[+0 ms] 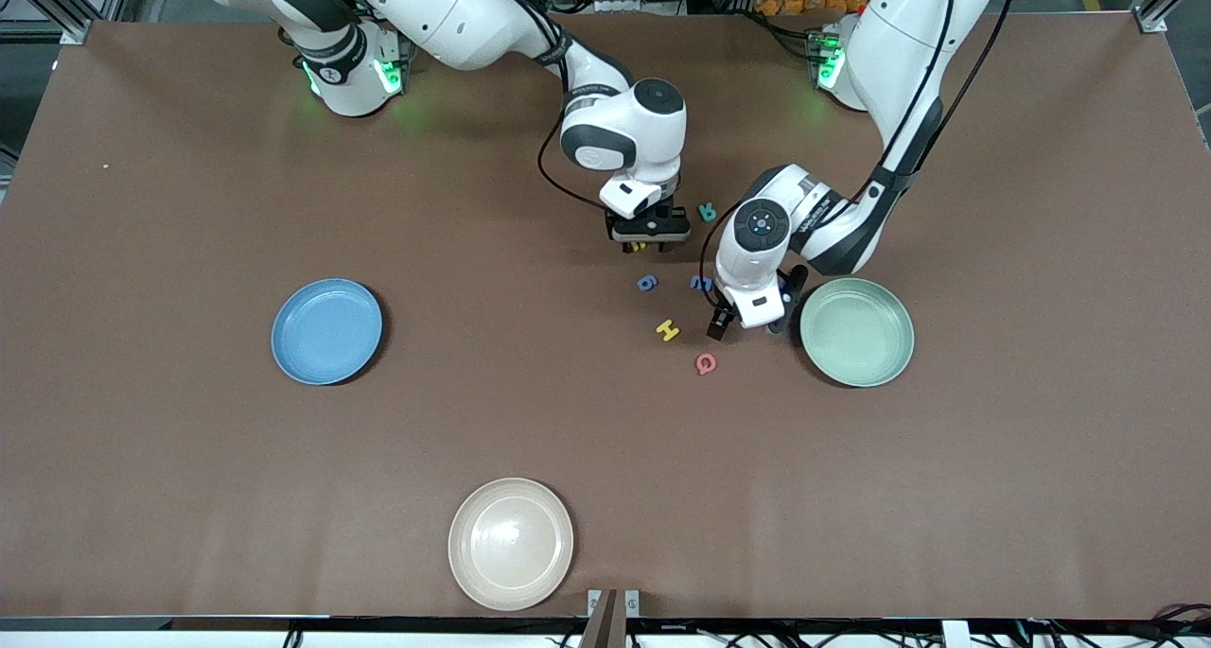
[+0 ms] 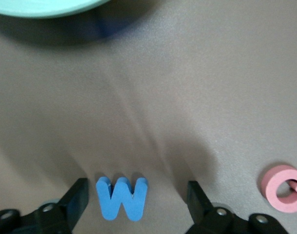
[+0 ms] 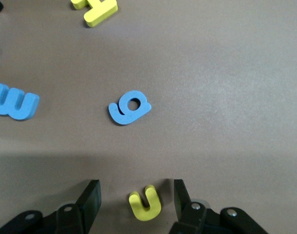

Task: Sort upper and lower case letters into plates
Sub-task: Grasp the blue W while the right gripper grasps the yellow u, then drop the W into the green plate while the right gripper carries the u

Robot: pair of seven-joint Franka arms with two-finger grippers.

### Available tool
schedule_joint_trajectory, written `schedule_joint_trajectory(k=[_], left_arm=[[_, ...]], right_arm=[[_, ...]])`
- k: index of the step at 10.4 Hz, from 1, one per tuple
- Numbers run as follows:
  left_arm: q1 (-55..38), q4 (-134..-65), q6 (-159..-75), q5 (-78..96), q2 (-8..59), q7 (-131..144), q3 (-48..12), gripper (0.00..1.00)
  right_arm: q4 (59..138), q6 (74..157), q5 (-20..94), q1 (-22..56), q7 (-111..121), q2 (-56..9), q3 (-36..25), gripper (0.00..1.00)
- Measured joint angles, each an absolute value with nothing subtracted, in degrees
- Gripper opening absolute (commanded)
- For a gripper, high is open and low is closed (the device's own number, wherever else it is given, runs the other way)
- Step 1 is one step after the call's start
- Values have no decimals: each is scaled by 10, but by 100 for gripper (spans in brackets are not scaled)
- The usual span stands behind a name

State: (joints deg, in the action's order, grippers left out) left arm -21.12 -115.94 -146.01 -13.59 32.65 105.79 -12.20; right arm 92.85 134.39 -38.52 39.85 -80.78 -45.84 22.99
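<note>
i see my left gripper (image 2: 134, 204) spread wide around the blue w (image 2: 122, 198) on the table just beside the green plate (image 1: 857, 332), while my right gripper (image 3: 136, 207) brackets the yellow u (image 3: 145, 203), also wide.

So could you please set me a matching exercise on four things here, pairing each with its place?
Things:
1. blue W
2. yellow u
3. mint plate
4. cream plate

Places:
A. nearest the front camera
B. between the open fingers of the right gripper
C. between the open fingers of the left gripper
D. beside the left gripper, toward the left arm's end of the table

Pairs: 1-C, 2-B, 3-D, 4-A
</note>
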Motion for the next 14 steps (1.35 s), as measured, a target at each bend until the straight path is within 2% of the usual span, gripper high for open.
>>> schedule_joint_trajectory(k=[1,3,4,7,9,12,14], left_arm=[[-211,-1157,-1460,-136,327,1058,-122,44],[-211,-1155,-1460,-136,326,1058,-122,14],[-211,-1154,-1458,-136,324,1058,-123,4],[-208,-1152,-1455,-138,320,1054,-122,3],[-184,-1140,-1394,-138,303,999,-121,4],[-136,-1121,-1265,-100,234,834,-123,6],[-91,-1122,-1234,-92,206,718,-123,11]], right_arm=[[930,1351,-385,397,-798,-460,230,69],[940,1378,-385,392,-785,-463,230,69],[942,1383,-379,387,-771,-463,232,69],[942,1386,-355,383,-740,-463,232,64],[944,1386,-351,380,-730,-462,235,62],[951,1389,-350,367,-726,-460,246,46],[956,1389,-350,364,-721,-456,248,31]])
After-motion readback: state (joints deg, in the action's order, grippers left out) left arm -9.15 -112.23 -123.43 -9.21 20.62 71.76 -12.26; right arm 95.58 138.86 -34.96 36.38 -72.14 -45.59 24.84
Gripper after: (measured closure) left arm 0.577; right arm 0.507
